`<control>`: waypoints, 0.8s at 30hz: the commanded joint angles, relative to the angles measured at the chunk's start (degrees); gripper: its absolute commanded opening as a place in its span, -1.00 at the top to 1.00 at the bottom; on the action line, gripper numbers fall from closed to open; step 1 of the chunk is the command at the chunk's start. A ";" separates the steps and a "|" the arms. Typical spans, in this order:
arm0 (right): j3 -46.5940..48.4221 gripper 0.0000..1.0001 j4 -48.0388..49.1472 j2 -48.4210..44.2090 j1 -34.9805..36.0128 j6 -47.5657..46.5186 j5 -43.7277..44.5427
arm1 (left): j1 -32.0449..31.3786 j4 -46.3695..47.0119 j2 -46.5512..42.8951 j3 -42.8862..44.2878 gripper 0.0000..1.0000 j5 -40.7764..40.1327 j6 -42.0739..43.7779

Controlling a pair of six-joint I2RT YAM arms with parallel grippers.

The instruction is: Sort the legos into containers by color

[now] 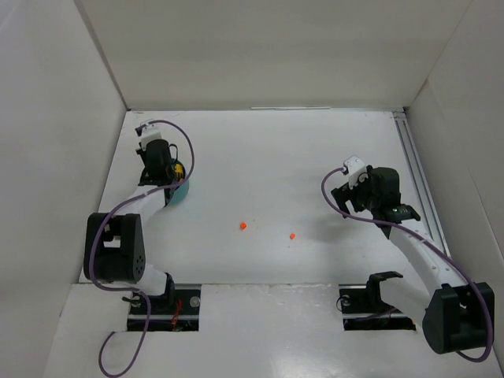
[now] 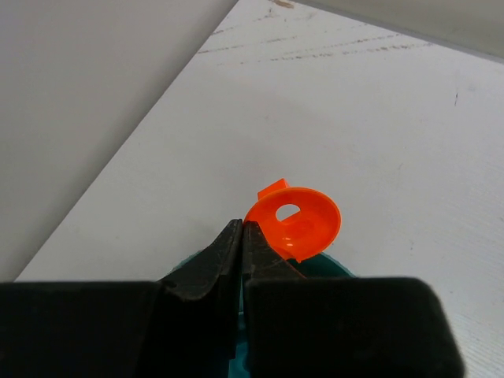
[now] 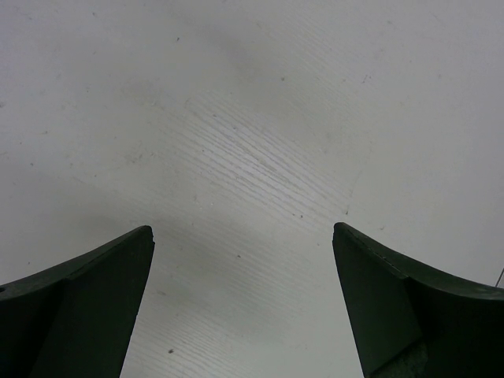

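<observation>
Left end effector [image 2: 242,227] on round orange piece's [image 2: 317,226] edge

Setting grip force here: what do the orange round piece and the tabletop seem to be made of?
The orange round piece looks like moulded plastic with a glossy finish: it has a bright highlight and a thin, even rim. The tabletop is probably white-painted or laminated wood with a matte finish: fine grain lines show through.

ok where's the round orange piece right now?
The left wrist view shows the round orange piece pinched at the tips of the left gripper, just above the teal dish. In the top view that is far left, by the side wall.
</observation>
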 commanded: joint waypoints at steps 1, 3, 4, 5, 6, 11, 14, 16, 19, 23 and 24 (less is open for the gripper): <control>1.45 -1.00 1.32 -0.12 -0.48 -0.45 -1.12 | -0.03 1.93 1.50 1.26 1.00 0.53 0.46; 1.45 -1.00 1.32 -0.12 -0.48 -0.45 -1.12 | -0.03 0.28 2.56 2.13 1.00 0.53 -0.06; 1.45 -1.00 1.32 -0.12 -0.48 -0.45 -1.12 | -0.03 -0.26 3.26 2.66 1.00 0.53 -0.07; 1.45 -1.00 1.32 -0.64 -0.48 -0.45 -1.12 | -0.03 -0.27 3.27 2.66 1.00 0.53 -0.07; 1.45 -1.00 1.32 -0.65 -0.48 -0.45 -1.12 | -0.03 -0.88 3.27 3.27 1.00 1.06 -0.07; 1.45 -1.00 1.32 -0.65 -0.48 -0.45 -1.12 | -0.03 -3.51 3.27 3.28 1.00 2.91 -0.60; 1.45 -1.00 1.32 -0.65 -0.48 -0.45 -1.12 | -0.03 -6.49 3.79 4.77 1.00 3.44 -1.12; 1.45 -1.00 1.32 -0.65 -0.48 -0.45 -1.12 | -0.03 -7.91 4.32 5.56 1.00 2.83 -2.17; 1.45 -1.00 1.32 -0.65 -0.48 -0.45 -1.12 | 0.49 -9.58 4.32 6.27 1.00 2.82 -2.88; 1.45 -1.00 1.32 -1.18 -0.48 -0.45 -1.12 | 0.50 -10.64 2.66 6.27 0.87 3.35 -3.41; 1.45 -1.00 1.32 -1.18 -0.48 -0.45 -1.12 | 0.50 -10.64 2.13 6.27 0.84 3.35 -3.41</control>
